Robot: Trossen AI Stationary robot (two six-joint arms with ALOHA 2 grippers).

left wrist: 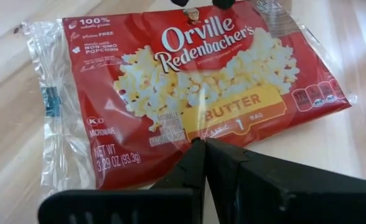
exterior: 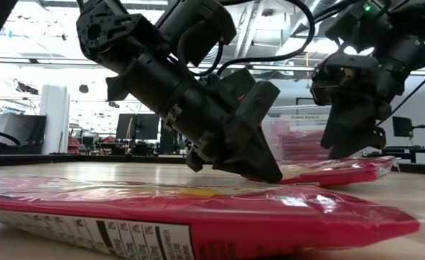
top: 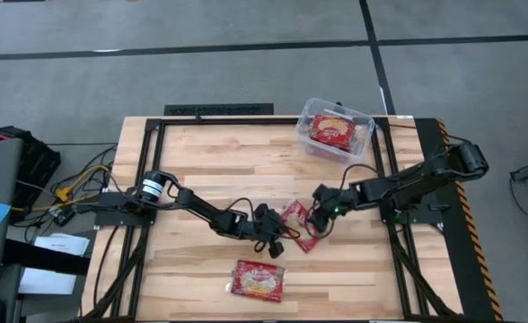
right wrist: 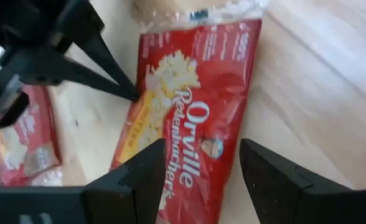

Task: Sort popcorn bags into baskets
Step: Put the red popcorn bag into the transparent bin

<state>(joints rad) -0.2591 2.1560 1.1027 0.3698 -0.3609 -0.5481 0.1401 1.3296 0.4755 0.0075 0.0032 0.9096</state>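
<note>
Red "Orville Redenbacher's" butter popcorn bag (left wrist: 195, 93) lies at the closed, empty left gripper's (left wrist: 203, 144) tip; the part-open right gripper (right wrist: 201, 163) straddles its other end.

The popcorn bag (left wrist: 195, 93) under the left wrist camera reads "Orville Redenbacher's", then "BUTTER", "CLASSIC", "1 BAG". Upper corner: "100%", "FREE", "NON-GMO POPCORN". Down the side: "MICROWAVE", "NET WT 3.29 OZ (93.3g)". The right wrist view catches "Orville" on it too.
</note>
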